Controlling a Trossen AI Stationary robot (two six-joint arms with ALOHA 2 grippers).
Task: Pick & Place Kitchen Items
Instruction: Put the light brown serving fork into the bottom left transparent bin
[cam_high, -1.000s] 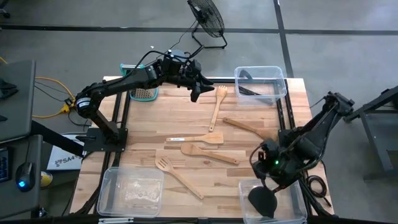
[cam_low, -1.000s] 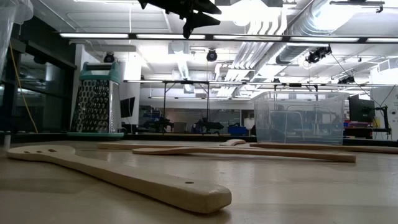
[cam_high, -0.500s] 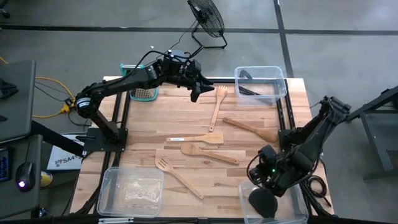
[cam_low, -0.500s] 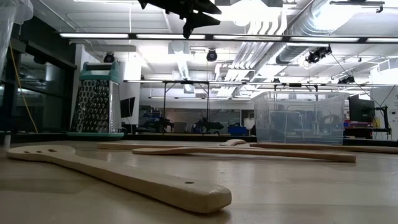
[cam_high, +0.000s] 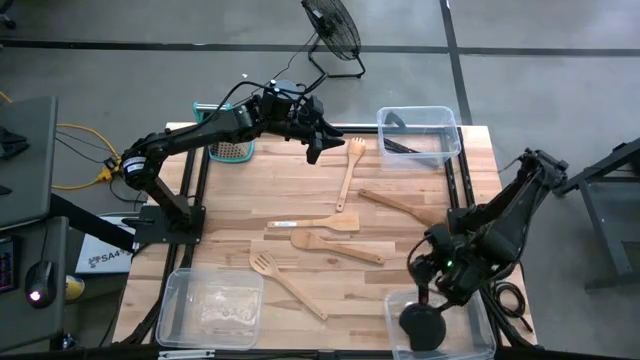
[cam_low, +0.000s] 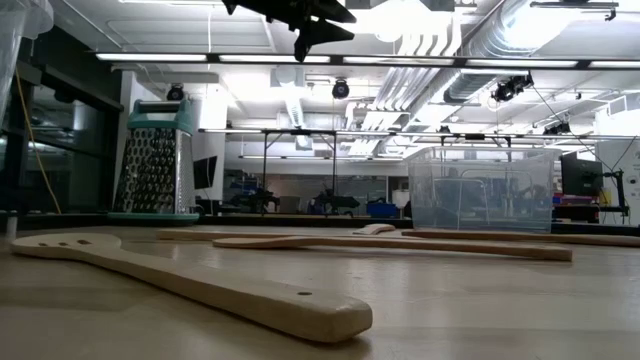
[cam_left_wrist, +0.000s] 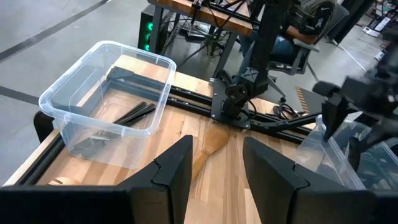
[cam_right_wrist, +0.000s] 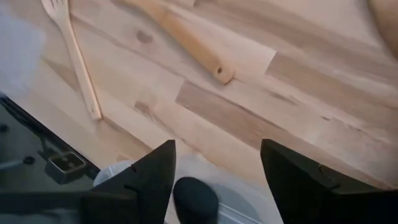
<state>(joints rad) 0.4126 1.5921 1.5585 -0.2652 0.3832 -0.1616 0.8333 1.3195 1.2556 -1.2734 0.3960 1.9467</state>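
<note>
Five pale wooden utensils (cam_high: 322, 222) are left scattered on the table (cam_high: 230, 200). The right gripper (cam_high: 428, 290) is held released and empty over the near-right clear bin (cam_high: 480, 335), where a black ladle (cam_high: 422, 322) lies, seemingly just dropped. The left gripper (cam_high: 316, 140), spread empty, hovers near the wooden fork (cam_high: 350, 168), probably waiting.

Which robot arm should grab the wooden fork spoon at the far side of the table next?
Probably the left. The left gripper hangs open right beside that wooden fork, while the right gripper, also open, is busy over the near-right bin where a black utensil lies.
</note>
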